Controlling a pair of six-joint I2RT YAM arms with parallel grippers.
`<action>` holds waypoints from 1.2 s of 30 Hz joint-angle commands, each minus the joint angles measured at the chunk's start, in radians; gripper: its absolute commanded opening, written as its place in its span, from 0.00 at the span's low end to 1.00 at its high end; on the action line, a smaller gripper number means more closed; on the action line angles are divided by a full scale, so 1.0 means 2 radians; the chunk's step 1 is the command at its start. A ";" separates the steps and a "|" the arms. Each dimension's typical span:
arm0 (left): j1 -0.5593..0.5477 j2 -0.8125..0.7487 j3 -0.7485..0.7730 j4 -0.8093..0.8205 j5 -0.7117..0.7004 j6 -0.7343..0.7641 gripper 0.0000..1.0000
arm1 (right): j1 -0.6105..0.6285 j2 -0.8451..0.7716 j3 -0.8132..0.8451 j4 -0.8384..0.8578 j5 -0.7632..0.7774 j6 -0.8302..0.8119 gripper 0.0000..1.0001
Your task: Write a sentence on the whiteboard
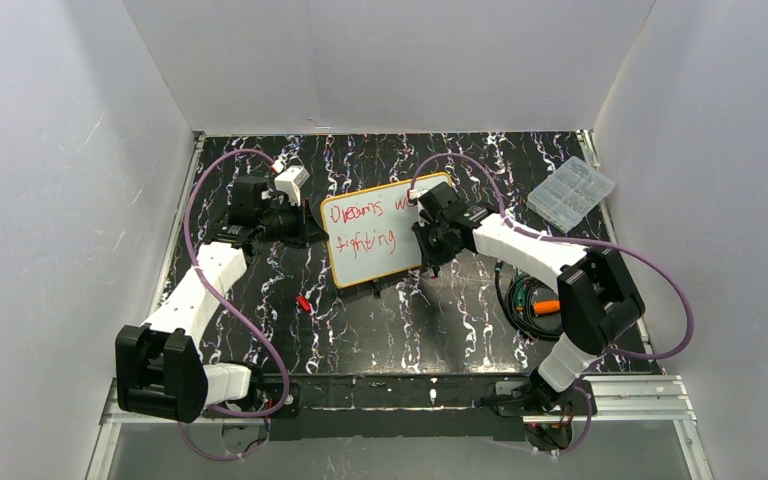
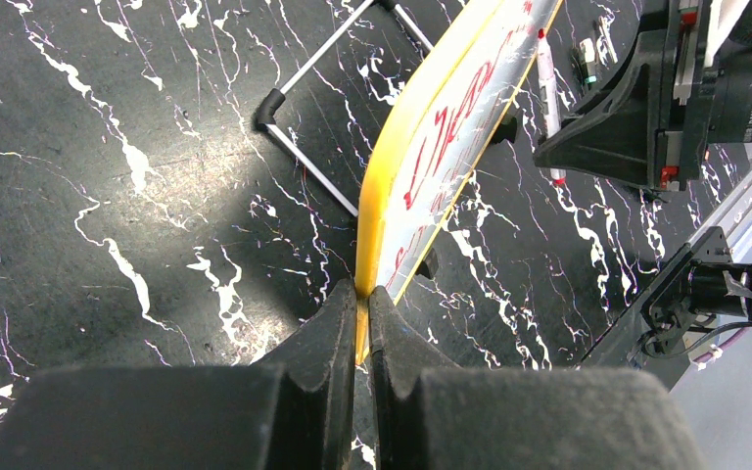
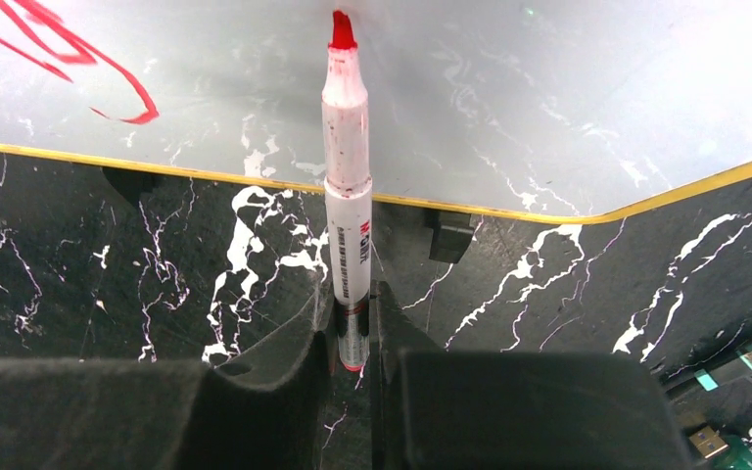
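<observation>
- Your left gripper (image 2: 362,304) has its matte black fingers pressed together on the whiteboard (image 1: 375,262), pinching the thin orange-yellow frame at the board's left edge.
- The board stands tilted near the middle of the black, white-veined marble-pattern table (image 1: 390,335), between your two arms, on small black clip feet, with a thin wire stand (image 2: 313,166) behind it.
- The board is a rounded-corner rectangle, and its white face is glossy enough to mirror the table's veining.
- Your right gripper (image 3: 352,313) is closed on a slim white cylindrical marker (image 3: 348,225), gripped near its rear end, barrel smudged with red ink.
- The marker's red tip is at the board's face, low on the right side.
- The sentence (image 1: 365,225) runs in red handwriting over two lines: "Dreams w" then "fighting". The right gripper hides the end of the first line.
- A clear plastic compartment box (image 1: 571,190) lies at the far right, well apart from the board.
- A small red cap (image 1: 304,302) lies on the table near the board's lower left corner.
</observation>
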 commanded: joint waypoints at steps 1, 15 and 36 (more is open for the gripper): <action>-0.001 -0.016 -0.005 0.000 0.011 0.003 0.00 | -0.004 0.013 0.030 -0.005 0.011 -0.003 0.01; -0.001 -0.017 -0.005 0.000 0.010 0.003 0.00 | -0.003 0.013 0.028 -0.001 0.001 -0.009 0.01; -0.001 -0.020 -0.005 0.000 0.010 0.002 0.00 | 0.014 0.009 -0.020 0.000 -0.009 0.012 0.01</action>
